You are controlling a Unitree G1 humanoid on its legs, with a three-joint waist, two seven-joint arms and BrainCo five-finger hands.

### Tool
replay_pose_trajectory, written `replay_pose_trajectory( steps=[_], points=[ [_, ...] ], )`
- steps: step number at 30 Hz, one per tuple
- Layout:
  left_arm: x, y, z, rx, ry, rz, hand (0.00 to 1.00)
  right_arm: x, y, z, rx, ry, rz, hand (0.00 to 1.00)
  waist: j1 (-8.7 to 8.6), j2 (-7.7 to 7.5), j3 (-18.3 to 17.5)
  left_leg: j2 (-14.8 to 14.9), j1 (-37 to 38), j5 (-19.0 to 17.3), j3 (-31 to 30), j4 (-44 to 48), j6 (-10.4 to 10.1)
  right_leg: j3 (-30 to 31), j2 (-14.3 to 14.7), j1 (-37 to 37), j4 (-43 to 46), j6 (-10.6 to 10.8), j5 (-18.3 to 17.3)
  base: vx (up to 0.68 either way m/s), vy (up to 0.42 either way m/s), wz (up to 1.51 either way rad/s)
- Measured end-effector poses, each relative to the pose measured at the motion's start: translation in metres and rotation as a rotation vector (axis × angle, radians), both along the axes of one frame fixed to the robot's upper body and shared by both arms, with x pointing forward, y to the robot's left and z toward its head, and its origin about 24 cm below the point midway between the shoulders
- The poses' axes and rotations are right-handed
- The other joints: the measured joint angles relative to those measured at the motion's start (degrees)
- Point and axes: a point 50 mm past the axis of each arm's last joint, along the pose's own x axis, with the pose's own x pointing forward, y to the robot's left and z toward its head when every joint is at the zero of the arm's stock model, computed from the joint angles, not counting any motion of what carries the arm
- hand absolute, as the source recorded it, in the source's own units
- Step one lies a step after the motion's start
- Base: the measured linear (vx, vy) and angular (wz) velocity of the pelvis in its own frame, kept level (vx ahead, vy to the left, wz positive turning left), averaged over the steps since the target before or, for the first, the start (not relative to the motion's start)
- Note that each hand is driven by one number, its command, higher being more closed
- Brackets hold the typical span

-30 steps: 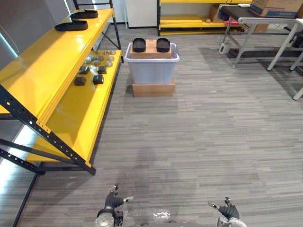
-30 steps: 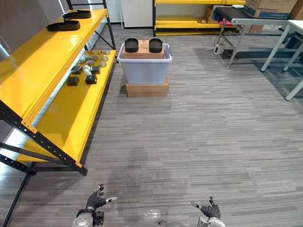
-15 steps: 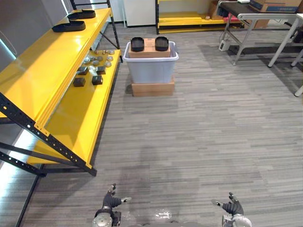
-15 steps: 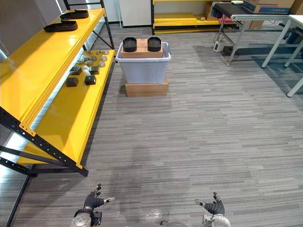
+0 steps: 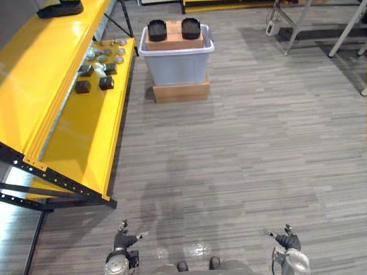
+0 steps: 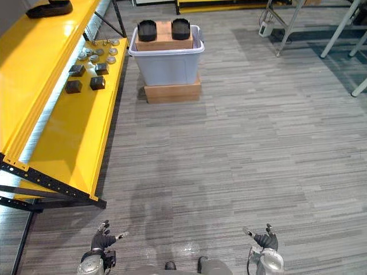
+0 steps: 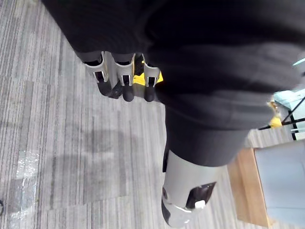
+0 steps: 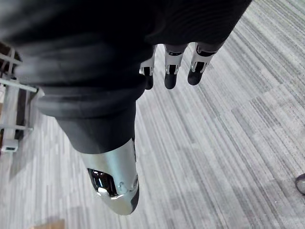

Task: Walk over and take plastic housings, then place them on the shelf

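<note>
Whole view had shifted since a moment before, so I logged camera travel toward the bin (image 5: 176,64), two black housings (image 5: 157,28) on the box (image 5: 174,35) in it well ahead; left robot hand (image 5: 122,243) and right robot hand (image 5: 285,240) hung empty, fingers loosely apart.

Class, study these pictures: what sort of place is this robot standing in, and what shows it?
Probably a workshop or storeroom: a long yellow metal shelf rack holding small parts, a grey plastic bin topped with black housings, and metal-legged tables farther back.
</note>
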Motion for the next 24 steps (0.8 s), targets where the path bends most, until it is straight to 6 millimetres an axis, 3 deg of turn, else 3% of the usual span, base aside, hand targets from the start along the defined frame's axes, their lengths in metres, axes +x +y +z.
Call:
replay_pose_trajectory(
  steps=[2, 4, 5, 6, 7, 8, 9, 10, 11, 12, 13, 14, 15, 16, 18, 20, 21, 22, 23, 24],
  points=[
    [0.003, 0.000, 0.001, 0.000, -0.011, 0.014, 0.00, 0.000, 0.000, 0.000, -0.003, 0.013, 0.013, 0.00, -0.61, 0.24, 1.19, 0.42, 3.72, -0.91, -1.52, -0.69, -0.16, -3.11, -1.20, -4.08, 1.02, -1.75, -2.28, 0.40, 0.027, 0.28],
    [0.009, -0.001, 0.003, -0.010, -0.027, 0.025, 0.00, 0.007, -0.002, 0.003, -0.021, 0.004, 0.048, 0.00, -1.54, 1.57, 2.40, 2.61, 5.68, -1.03, -2.16, -1.21, -0.38, -3.98, -0.05, -7.52, -3.30, -2.72, -2.00, 0.37, -0.045, 0.32],
    [0.017, -0.004, 0.006, -0.016, -0.050, 0.031, 0.00, 0.013, -0.004, 0.007, -0.039, -0.007, 0.068, 0.00, -2.39, 2.91, 3.50, 4.99, 6.84, -0.90, -2.60, -1.12, -1.17, -3.96, 2.50, -11.25, -11.82, -2.18, 1.45, 0.58, -0.098, 0.39],
    [0.019, -0.004, 0.007, -0.015, -0.057, 0.030, 0.00, 0.015, -0.005, 0.008, -0.044, -0.011, 0.076, 0.00, -2.71, 2.88, 3.72, 5.40, 7.36, -0.84, -2.67, -1.07, -2.98, -3.39, 3.28, -12.25, -16.54, -2.24, 4.56, 0.63, -0.126, 0.29],
    [0.021, 0.000, 0.008, -0.003, -0.061, 0.030, 0.00, 0.016, -0.004, 0.010, -0.051, -0.017, 0.090, 0.00, -2.75, 1.78, 3.50, 5.31, 8.53, -1.20, -2.68, -0.77, -4.83, -2.13, 4.37, -12.71, -26.23, -3.33, 12.48, 0.74, -0.165, 0.28],
    [0.020, -0.002, 0.006, -0.008, -0.051, 0.033, 0.00, 0.014, -0.007, 0.012, -0.067, -0.020, 0.092, 0.00, -3.08, 1.95, 3.77, 5.78, 10.44, -2.22, -3.57, 0.66, -6.63, -0.91, 4.65, -12.70, -25.54, -7.68, 21.40, 0.66, -0.145, 0.11],
    [0.023, -0.006, 0.006, -0.020, -0.055, 0.030, 0.00, 0.015, -0.011, 0.013, -0.077, -0.017, 0.093, 0.00, -2.98, 3.06, 3.80, 7.07, 10.53, -1.90, -3.75, 1.84, -7.39, -1.64, 5.24, -13.17, -22.88, -8.28, 19.70, 0.67, -0.159, 0.20],
    [0.030, -0.009, 0.008, -0.025, -0.073, 0.022, 0.00, 0.021, -0.010, 0.016, -0.081, -0.033, 0.103, 0.00, -3.14, 2.66, 3.86, 7.14, 8.58, 1.76, -4.22, 6.58, -10.83, -1.53, 4.18, -13.52, -18.84, -8.71, 15.42, 0.50, -0.132, 0.10],
    [0.033, -0.012, 0.009, -0.033, -0.080, 0.021, 0.00, 0.022, -0.010, 0.017, -0.083, -0.035, 0.106, 0.00, -3.27, 2.60, 3.86, 6.86, 7.23, 4.63, -4.40, 10.58, -10.65, -1.81, 3.72, -12.57, -18.06, -8.50, 13.61, 0.64, -0.191, 0.32],
    [0.032, -0.017, 0.008, -0.051, -0.082, 0.025, 0.00, 0.022, -0.010, 0.016, -0.082, -0.034, 0.109, 0.00, -3.35, 2.76, 4.03, 7.44, 3.42, 13.29, -4.21, 20.87, -10.19, -2.03, 3.70, -8.45, -19.18, -8.64, 11.15, 0.67, -0.200, 0.24],
    [0.028, -0.021, 0.005, -0.065, -0.069, 0.027, 0.00, 0.022, -0.006, 0.015, -0.080, -0.028, 0.129, 0.00, -3.06, 2.51, 4.45, 9.85, -1.39, 21.72, -4.33, 33.52, -11.60, -2.39, 4.16, -2.28, -22.99, -9.09, 10.10, 0.66, -0.188, 0.23],
    [0.028, -0.022, 0.004, -0.069, -0.068, 0.027, 0.00, 0.022, -0.005, 0.014, -0.077, -0.026, 0.136, 0.00, -3.03, 2.49, 4.49, 11.73, -3.89, 20.79, -3.53, 40.61, -11.24, -2.90, 4.49, 0.92, -24.96, -9.21, 9.81, 0.77, -0.221, 0.15],
    [0.028, -0.023, 0.004, -0.074, -0.067, 0.027, 0.00, 0.023, 0.000, 0.013, -0.070, -0.031, 0.148, 0.00, -2.64, 1.90, 4.95, 15.31, -8.48, 17.77, -0.31, 50.97, -8.99, -2.97, 5.15, 7.16, -28.84, -9.51, 9.62, 0.70, -0.197, 0.12],
    [0.026, -0.026, 0.003, -0.081, -0.063, 0.028, 0.00, 0.024, 0.002, 0.014, -0.066, -0.044, 0.144, 0.00, -1.99, 0.66, 5.45, 17.16, -12.25, 14.79, 2.70, 54.80, -6.93, -2.90, 5.18, 13.22, -33.51, -9.51, 9.61, 0.58, -0.163, 0.06],
    [0.025, -0.028, 0.002, -0.087, -0.059, 0.030, 0.00, 0.024, 0.001, 0.014, -0.064, -0.053, 0.134, 0.00, -1.39, -0.01, 5.57, 17.51, -17.55, 11.80, 5.75, 51.93, -6.89, -2.74, 5.08, 19.48, -39.21, -9.47, 9.62, 0.50, -0.082, -0.01],
    [0.021, -0.026, 0.001, -0.083, -0.055, 0.034, 0.00, 0.023, 0.003, 0.012, -0.056, -0.046, 0.131, 0.00, -0.84, -0.12, 5.67, 14.85, -23.46, 8.98, 7.47, 34.12, -7.54, -1.86, 4.63, 24.83, -43.60, -8.30, 8.91, 0.53, -0.020, -0.19],
    [0.021, -0.027, 0.002, -0.084, -0.057, 0.034, 0.00, 0.024, 0.003, 0.012, -0.050, -0.047, 0.124, 0.00, -0.62, -0.27, 5.81, 13.54, -23.68, 9.03, 7.26, 27.64, -7.58, -1.55, 4.30, 25.82, -44.05, -7.81, 8.61, 0.48, 0.061, -0.33],
    [0.018, -0.029, 0.000, -0.093, -0.047, 0.037, 0.00, 0.019, 0.001, 0.009, -0.043, -0.029, 0.101, 0.00, -0.26, -0.26, 5.81, 10.45, -23.19, 10.86, 5.20, 12.07, -9.06, -1.07, 3.62, 27.99, -45.28, -6.83, 7.99, 0.48, 0.088, -0.32],
    [0.016, -0.031, -0.001, -0.097, -0.043, 0.038, 0.00, 0.014, -0.001, 0.006, -0.040, -0.014, 0.087, 0.00, -0.06, -0.08, 5.72, 9.27, -22.83, 12.58, 3.60, 5.08, -9.44, -0.88, 3.47, 29.31, -46.12, -6.25, 7.57, 0.47, 0.146, -0.42],
    [0.014, -0.033, -0.002, -0.103, -0.037, 0.040, 0.00, 0.008, -0.004, 0.004, -0.044, 0.006, 0.073, 0.00, 0.37, 0.91, 5.32, 8.56, -23.42, 14.35, 0.83, -2.33, -10.24, 0.04, 4.03, 31.29, -47.69, -4.84, 6.20, 0.47, 0.217, -0.44]
  ],
)
